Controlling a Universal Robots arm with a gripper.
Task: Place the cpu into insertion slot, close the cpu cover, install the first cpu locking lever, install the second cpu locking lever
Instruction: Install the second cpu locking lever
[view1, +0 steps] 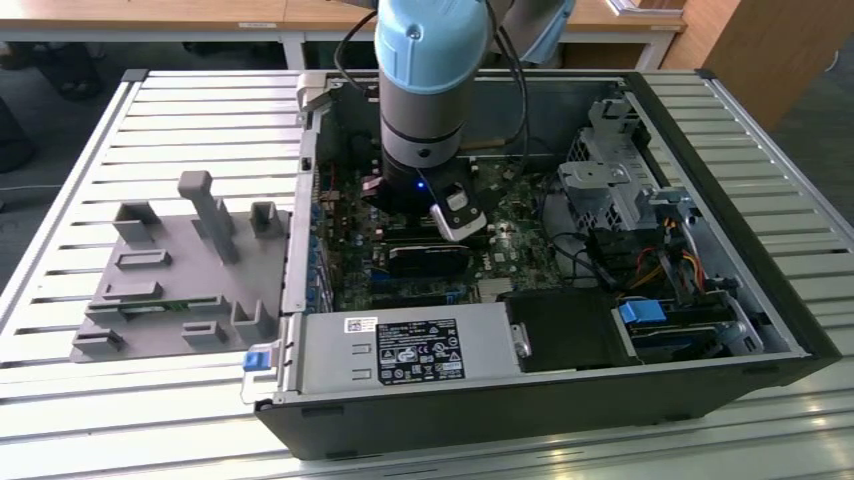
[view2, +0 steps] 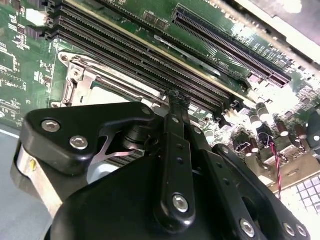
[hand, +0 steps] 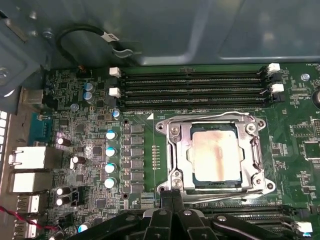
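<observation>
Inside insertion slot (hand: 218, 156), cpu (hand: 215, 155) flat, face-up

Grey cylindrical arm (view1: 424, 90) with a light-blue joint cap, upper centre of the exterior view, black cables trailing beside it. Small blue light and a white-and-black camera module (view1: 457, 213) at the wrist. Matte black pincer (view2: 172, 150) linkage bars, studded with silver screws, lower frame in both wrist views.

The open computer case (view1: 534, 300) is seen from above and afar in the exterior view; the motherboard (hand: 90, 140) is viewed closely in both wrist views.
</observation>
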